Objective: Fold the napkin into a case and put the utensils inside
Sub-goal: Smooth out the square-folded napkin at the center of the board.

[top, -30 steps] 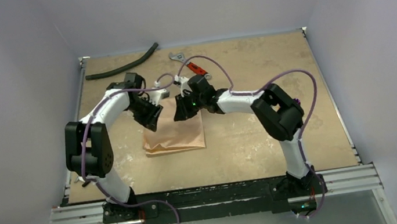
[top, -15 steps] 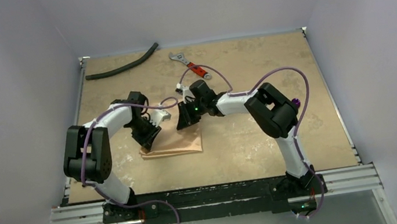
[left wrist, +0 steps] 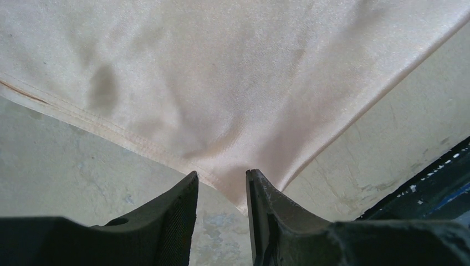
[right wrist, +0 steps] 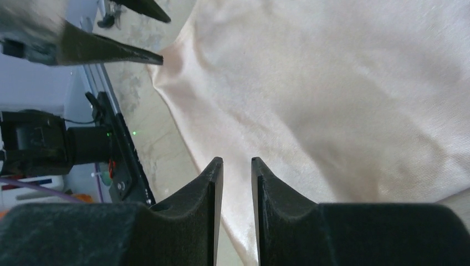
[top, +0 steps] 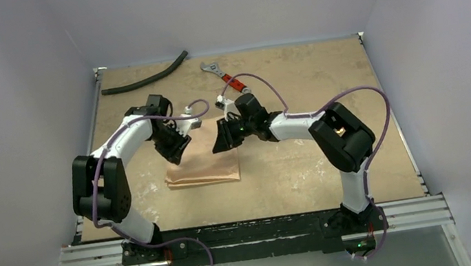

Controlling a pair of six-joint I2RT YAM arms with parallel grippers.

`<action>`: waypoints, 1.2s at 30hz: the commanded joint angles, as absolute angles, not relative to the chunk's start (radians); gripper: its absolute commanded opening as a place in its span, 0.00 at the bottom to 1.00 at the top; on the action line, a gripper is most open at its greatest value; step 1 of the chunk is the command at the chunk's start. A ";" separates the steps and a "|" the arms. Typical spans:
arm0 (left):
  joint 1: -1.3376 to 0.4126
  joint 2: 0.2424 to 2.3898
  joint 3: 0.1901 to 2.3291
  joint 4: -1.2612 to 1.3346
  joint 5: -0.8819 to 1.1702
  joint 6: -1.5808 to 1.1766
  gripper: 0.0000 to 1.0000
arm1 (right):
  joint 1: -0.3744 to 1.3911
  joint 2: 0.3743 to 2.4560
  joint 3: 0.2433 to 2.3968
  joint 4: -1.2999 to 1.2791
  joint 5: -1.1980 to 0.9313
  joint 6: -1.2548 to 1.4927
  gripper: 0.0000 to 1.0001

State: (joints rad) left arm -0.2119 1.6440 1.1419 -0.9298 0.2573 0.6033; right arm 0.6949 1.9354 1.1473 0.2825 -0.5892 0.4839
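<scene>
Here we see the napkin (top: 202,171) lying as a folded, layered peach-orange rectangle on the table (top: 322,79). It sits left of the middle, nearer the left edge than the right and somewhat closer to the near edge than the far one. The arms reach in from its left and right. The left gripper (top: 178,149) is over the left side of the cloth, toward the near left corner, and the right gripper (top: 221,142) over the right part, about midway between the far and near edges, the two tilted toward each other. In the left wrist view the fingers (left wrist: 177,216) stand with a narrow gap, and a hemmed corner of the napkin runs down into that gap, with creases in the cloth drawing toward it. We cannot tell whether the cloth is pinched or only lies between them. In the right wrist view the fingers (right wrist: 277,199) are almost together, leaving a thin slit. An edge of the napkin passes right at that slit, and again we cannot tell whether it is gripped. Along the far edge of the table lie a curved black hose (top: 145,79), toward the far left corner, and a red-handled wrench (top: 225,75), near the middle of that edge; both are well apart from the cloth.
</scene>
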 commanded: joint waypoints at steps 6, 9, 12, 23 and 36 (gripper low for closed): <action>-0.213 1.622 0.963 -0.835 0.242 0.593 0.33 | 0.778 1.951 1.015 0.276 -0.701 0.500 0.27; -0.214 1.639 0.913 -0.782 0.186 0.609 0.32 | 0.777 1.970 0.999 0.277 -0.705 0.511 0.27; -0.214 1.639 0.877 -0.737 0.132 0.622 0.31 | 0.768 1.975 1.040 0.237 -0.732 0.506 0.26; -0.233 1.598 0.868 -0.693 0.099 0.615 0.31 | 0.574 2.170 1.454 0.117 -0.787 0.511 0.24; -0.237 1.603 0.899 -0.603 0.002 0.595 0.29 | 0.463 2.211 1.299 0.310 -0.638 0.629 0.16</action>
